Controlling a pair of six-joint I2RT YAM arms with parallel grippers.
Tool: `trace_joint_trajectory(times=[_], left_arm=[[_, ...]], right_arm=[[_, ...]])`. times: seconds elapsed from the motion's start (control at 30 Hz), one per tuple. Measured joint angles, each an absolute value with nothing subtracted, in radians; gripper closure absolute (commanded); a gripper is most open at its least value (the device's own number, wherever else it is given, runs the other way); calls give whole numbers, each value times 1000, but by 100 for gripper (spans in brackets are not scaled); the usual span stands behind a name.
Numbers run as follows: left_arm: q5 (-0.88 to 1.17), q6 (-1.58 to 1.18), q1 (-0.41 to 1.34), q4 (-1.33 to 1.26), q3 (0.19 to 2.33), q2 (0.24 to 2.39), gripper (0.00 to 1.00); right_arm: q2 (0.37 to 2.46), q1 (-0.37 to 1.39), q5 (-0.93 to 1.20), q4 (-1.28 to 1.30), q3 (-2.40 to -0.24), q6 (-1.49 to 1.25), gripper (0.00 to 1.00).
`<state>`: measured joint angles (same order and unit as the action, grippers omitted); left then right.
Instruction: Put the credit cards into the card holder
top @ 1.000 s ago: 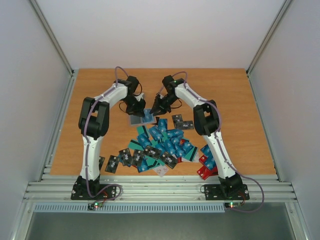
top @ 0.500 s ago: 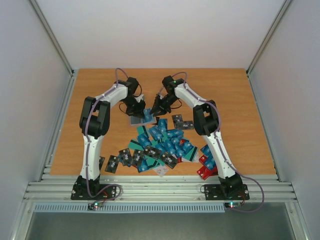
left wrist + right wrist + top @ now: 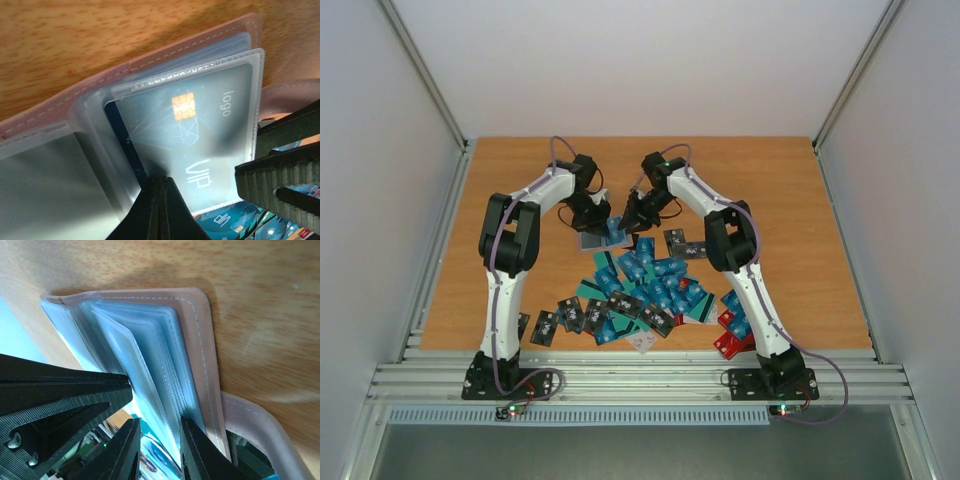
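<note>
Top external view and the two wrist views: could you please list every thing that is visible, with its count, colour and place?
card holder: one, pinkish-brown with clear sleeves, open on the table beyond the card heap.
card in sleeve: one, teal with a gold chip, inside a clear sleeve of the holder.
loose credit cards: many, mostly blue and teal, heaped mid-table.
black cards: several, at the heap's near-left side.
red cards: a few, by the right arm's lower part.
table: one, orange-brown wood.
left arm: one, white and black; jaws shut on a clear sleeve.
right arm: one, white and black; jaws partly apart with sleeves between them, grip unclear.
</note>
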<state>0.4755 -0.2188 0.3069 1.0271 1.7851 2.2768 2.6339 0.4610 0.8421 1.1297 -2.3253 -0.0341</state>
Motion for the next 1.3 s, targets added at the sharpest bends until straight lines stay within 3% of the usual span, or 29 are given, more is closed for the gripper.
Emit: trace_joint_trajectory(times=[0.57,1.3], left_arm=[[479,-220,307,1030,1788,2277,100],[486,-231,271,1044,1809,2165,100]], right_arm=[[2634,486,791,1170,-2349,21,82],[2634,517,770,1187,-2384,-4,78]])
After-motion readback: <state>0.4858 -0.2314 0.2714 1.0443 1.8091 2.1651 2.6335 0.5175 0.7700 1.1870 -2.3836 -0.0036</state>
